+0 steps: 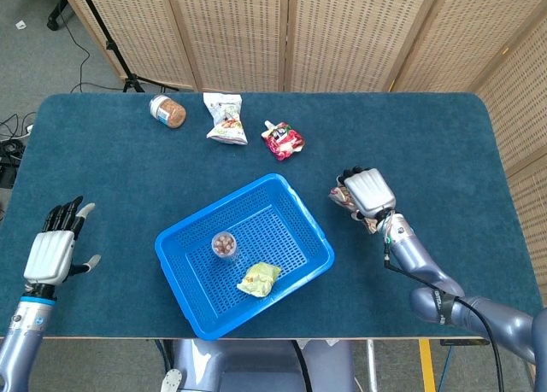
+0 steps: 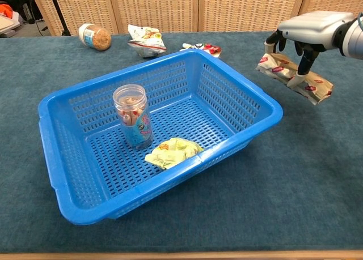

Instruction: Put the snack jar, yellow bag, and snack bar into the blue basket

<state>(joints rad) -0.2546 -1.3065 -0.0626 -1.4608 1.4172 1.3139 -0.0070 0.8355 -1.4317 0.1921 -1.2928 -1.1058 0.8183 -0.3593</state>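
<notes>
The blue basket (image 1: 299, 213) (image 2: 249, 98) sits mid-table with the snack jar (image 1: 224, 244) (image 2: 132, 115) upright inside and the yellow bag (image 1: 259, 277) (image 2: 173, 150) lying beside it. To its right, my right hand (image 1: 368, 191) (image 2: 313, 29) grips the tan snack bar (image 1: 343, 196) (image 2: 294, 77) from above and holds it lifted off the table, just outside the basket's right rim. My left hand (image 1: 54, 249) hovers open at the table's left edge, holding nothing.
At the far side lie a lidded jar on its side (image 1: 167, 111) (image 2: 95, 36), a white snack bag (image 1: 225, 119) (image 2: 146, 39) and a red pouch (image 1: 283, 140) (image 2: 204, 47). Wicker screens stand behind the table.
</notes>
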